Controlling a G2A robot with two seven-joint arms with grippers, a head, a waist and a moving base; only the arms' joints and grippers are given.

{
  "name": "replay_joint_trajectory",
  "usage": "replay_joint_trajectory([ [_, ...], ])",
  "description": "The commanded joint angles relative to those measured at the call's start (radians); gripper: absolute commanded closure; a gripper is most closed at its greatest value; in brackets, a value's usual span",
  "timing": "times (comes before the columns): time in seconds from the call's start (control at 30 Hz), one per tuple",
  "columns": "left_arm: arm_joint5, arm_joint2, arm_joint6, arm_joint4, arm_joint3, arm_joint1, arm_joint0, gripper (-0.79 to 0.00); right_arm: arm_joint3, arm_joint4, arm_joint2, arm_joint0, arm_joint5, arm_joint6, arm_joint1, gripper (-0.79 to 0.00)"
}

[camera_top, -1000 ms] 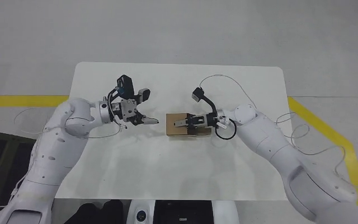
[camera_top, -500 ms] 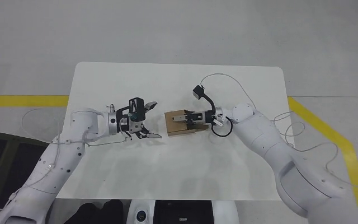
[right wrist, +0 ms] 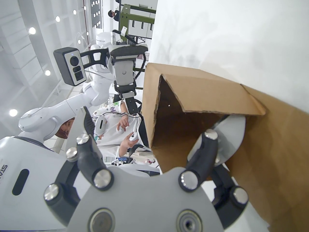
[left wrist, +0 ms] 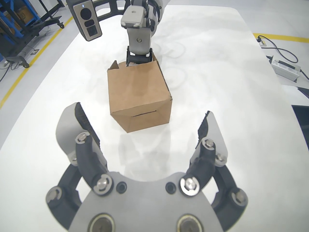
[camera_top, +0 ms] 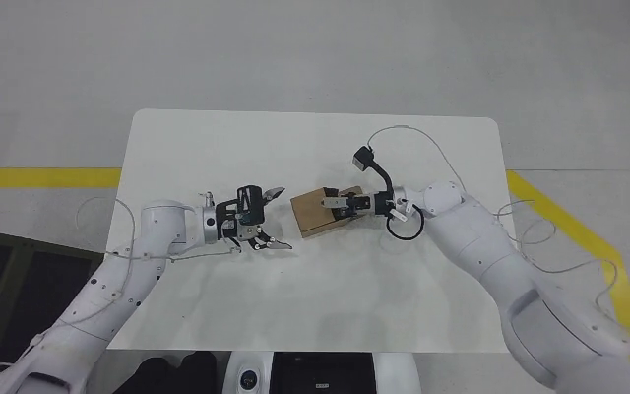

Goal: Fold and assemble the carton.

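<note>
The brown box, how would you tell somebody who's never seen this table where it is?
On the white table, look in the middle, between the two robot arms. There lies the carton, a small cardboard box with the right gripper at its open end and the left gripper facing its closed end. It is the only brown thing there.

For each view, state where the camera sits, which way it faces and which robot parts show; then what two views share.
Top view: above the arms, looking down at the table; left gripper and right gripper show.
Left wrist view: on the left wrist, facing the carton past its own fingers.
Right wrist view: on the right wrist, facing the carton's open end past its own fingers.
Both wrist views share the carton.
</note>
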Motion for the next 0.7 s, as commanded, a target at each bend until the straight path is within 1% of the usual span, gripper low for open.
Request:
replay_joint_trajectory([
  [0.0,0.029,0.015,-0.049,-0.035,-0.011,-0.009,0.001,-0.785,-0.016,-0.022,0.009,-0.003,-0.003,-0.003,0.015,-0.763],
  [0.03,0.046,0.020,-0.072,-0.053,-0.016,-0.013,0.003,-0.785,-0.026,-0.028,0.016,-0.004,-0.005,-0.005,0.023,-0.742],
  [0.07,0.066,0.024,-0.097,-0.071,-0.020,-0.017,0.004,-0.785,-0.038,-0.032,0.025,-0.006,-0.008,-0.008,0.032,-0.677],
  [0.13,0.114,0.031,-0.148,-0.112,-0.029,-0.025,0.008,-0.785,-0.063,-0.043,0.044,-0.009,-0.010,-0.010,0.052,-0.631],
  [0.2,0.157,0.038,-0.202,-0.147,-0.038,-0.033,0.009,-0.785,-0.087,-0.059,0.065,-0.011,-0.013,-0.013,0.074,-0.566],
  [0.3,0.196,0.049,-0.262,-0.184,-0.046,-0.043,0.006,-0.785,-0.129,-0.082,0.102,-0.010,-0.004,-0.004,0.107,-0.440],
  [0.33,0.202,0.052,-0.275,-0.193,-0.048,-0.046,0.004,-0.785,-0.141,-0.090,0.116,-0.010,0.001,0.001,0.118,-0.379],
  [0.37,0.206,0.055,-0.285,-0.201,-0.049,-0.048,0.003,-0.785,-0.152,-0.099,0.129,-0.012,0.008,0.008,0.129,-0.296],
  [0.47,0.209,0.061,-0.308,-0.216,-0.052,-0.055,0.000,-0.785,-0.186,-0.129,0.166,-0.024,0.032,0.031,0.163,-0.086],
  [0.5,0.209,0.062,-0.314,-0.218,-0.054,-0.056,-0.001,-0.785,-0.200,-0.140,0.176,-0.029,0.046,0.045,0.173,0.000],
  [0.67,0.203,0.063,-0.329,-0.225,-0.057,-0.062,0.000,-0.785,-0.282,-0.171,0.209,-0.072,0.148,0.147,0.217,0.000],
])
